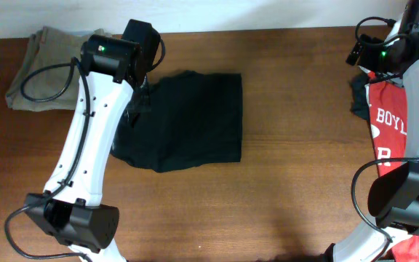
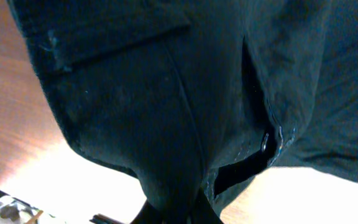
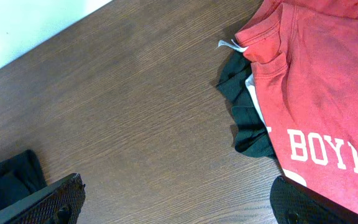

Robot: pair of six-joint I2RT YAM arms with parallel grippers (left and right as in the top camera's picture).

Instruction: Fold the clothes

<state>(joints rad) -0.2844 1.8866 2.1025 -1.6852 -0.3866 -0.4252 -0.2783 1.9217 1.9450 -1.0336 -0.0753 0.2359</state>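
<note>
**Overhead.** The black shorts (image 1: 191, 120) hang from the raised left end effector, partly lifted off the counter, with a looser lobe at the near-left corner. The left end effector (image 1: 142, 96) sits at their upper-left edge, its jaws masked by the wrist housing. The khaki trousers (image 1: 38, 62) are bundled at the far-left corner. The red T-shirt (image 1: 388, 120) lies at the right edge beneath the right arm. The counter (image 1: 297, 87) is dark wood-grain.

**Left wrist.** Matte black woven cloth fills the view, showing a stitched centre seam, a pocket flap and a small metal snap (image 2: 265, 144). The fabric funnels down into the left end effector, which appears pressed together on a gathered fold of the shorts.

- Risk: the pinch looks narrow and may hold only one layer. The lower layer would then stay behind and the fold would come out skewed.
- Risk: the limp cloth could drag the whole garment across the smooth counter.

**Right wrist.** The right end effector (image 3: 179, 208) is spread wide with nothing between its fingers, above bare counter. The T-shirt is soft jersey with white lettering and overlies a dark garment (image 3: 247, 124).

- Risk: a grasp here could catch both items at once.
</note>
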